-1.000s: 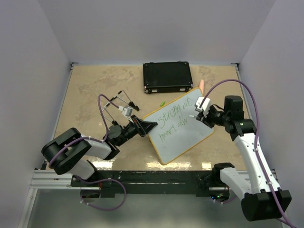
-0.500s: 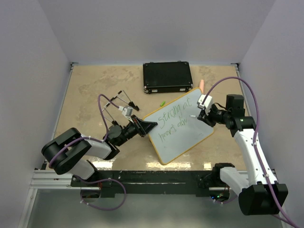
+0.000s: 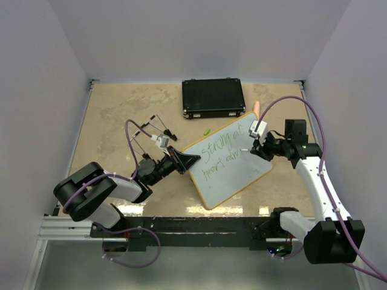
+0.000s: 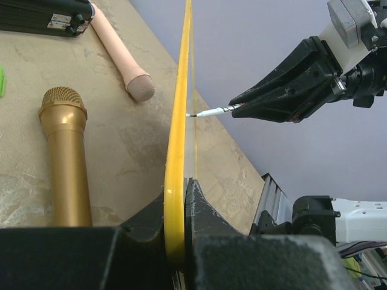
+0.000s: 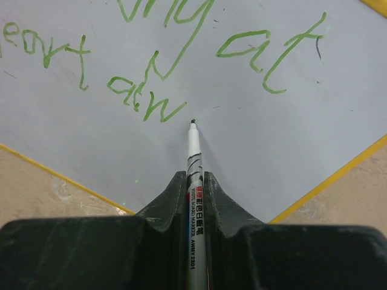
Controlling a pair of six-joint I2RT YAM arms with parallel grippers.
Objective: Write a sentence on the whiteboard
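The whiteboard (image 3: 225, 184), white with a yellow rim, is held up slantwise over mid-table. My left gripper (image 3: 184, 161) is shut on its left corner; in the left wrist view the rim (image 4: 176, 139) runs edge-on between my jaws (image 4: 179, 196). The sentence (image 3: 221, 151) is green lettering in two lines, also seen in the right wrist view (image 5: 151, 90). My right gripper (image 3: 258, 147) is shut on a white marker (image 5: 193, 157). Its tip sits at the board surface just right of the last green stroke (image 5: 162, 112).
A black case (image 3: 213, 98) lies at the back. A green cap (image 3: 206, 130) and thin black wire pieces (image 3: 154, 125) lie left of the board. A gold microphone (image 4: 65, 157) and a pink one (image 4: 124, 57) lie beyond the board.
My right arm's elbow and wrist have shifted a little towards the back, while the marker tip stays near the end of the second line. The left arm and board have not moved.
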